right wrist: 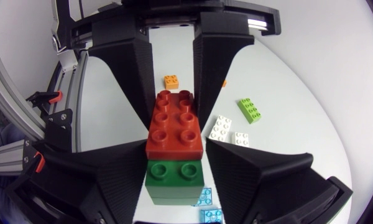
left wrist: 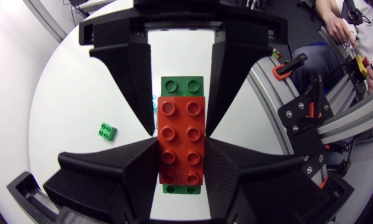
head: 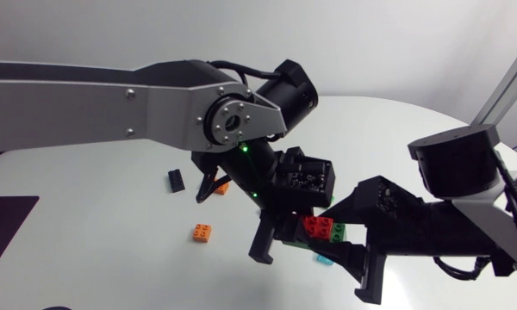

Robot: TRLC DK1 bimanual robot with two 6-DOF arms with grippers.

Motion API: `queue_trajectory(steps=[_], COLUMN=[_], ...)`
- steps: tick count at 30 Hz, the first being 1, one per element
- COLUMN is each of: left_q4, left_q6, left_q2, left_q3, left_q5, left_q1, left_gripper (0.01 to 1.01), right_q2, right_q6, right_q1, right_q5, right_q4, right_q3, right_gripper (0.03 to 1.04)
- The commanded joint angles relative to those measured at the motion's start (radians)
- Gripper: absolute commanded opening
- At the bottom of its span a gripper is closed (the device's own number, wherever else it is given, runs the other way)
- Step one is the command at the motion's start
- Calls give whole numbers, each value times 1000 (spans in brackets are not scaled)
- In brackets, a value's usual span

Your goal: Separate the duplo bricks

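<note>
Here the stacked pair was held above the white desk point(head: 86, 224), between the two arms. The red brick point(left wrist: 181, 140) sat on top of the green brick point(right wrist: 174, 180), still pressed together, and the green one stuck out past the red one at the end toward the right arm point(head: 465, 172).

The left jaws were closed on the red brick, with one finger pressing each long side. The right jaws were closed in the same way on the free end of the green brick. The fingers of both arms came from opposite ends and nearly met along the pair. The left arm point(head: 112, 99) reached past the middle of the desk.

Loose bricks lay around on the desk. An orange brick point(head: 202, 232) and a black brick point(head: 175, 180) were near the left arm. A pale blue brick point(head: 324, 257) lay under the held pair. Further off lay a small green brick point(left wrist: 107, 131), a lime brick point(right wrist: 251, 109) and two white bricks point(right wrist: 222, 127).
</note>
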Motion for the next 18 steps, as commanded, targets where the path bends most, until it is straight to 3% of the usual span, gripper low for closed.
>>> queue_trajectory(steps=[1,10,14,16,18], left_q4=[-4,-4,-4,-4,-4], left_q6=[1,4,4,4,4], left_q2=[-9,-43,-53,-56,-61], left_q3=[12,-3,-8,-9,-14], left_q5=[12,12,12,12,12], left_q1=[19,29,23,22,22], left_gripper=[213,213,213,213,213], right_q2=[-33,-67,-58,-55,-56], right_q6=[17,-6,0,1,9], right_q1=[-21,-75,-73,-72,-69], right_q5=[-2,-33,-35,-35,-33], right_q4=[-31,-71,-50,-45,-33], right_q3=[-5,-22,-28,-30,-32], right_gripper=[970,957,862,756,582])
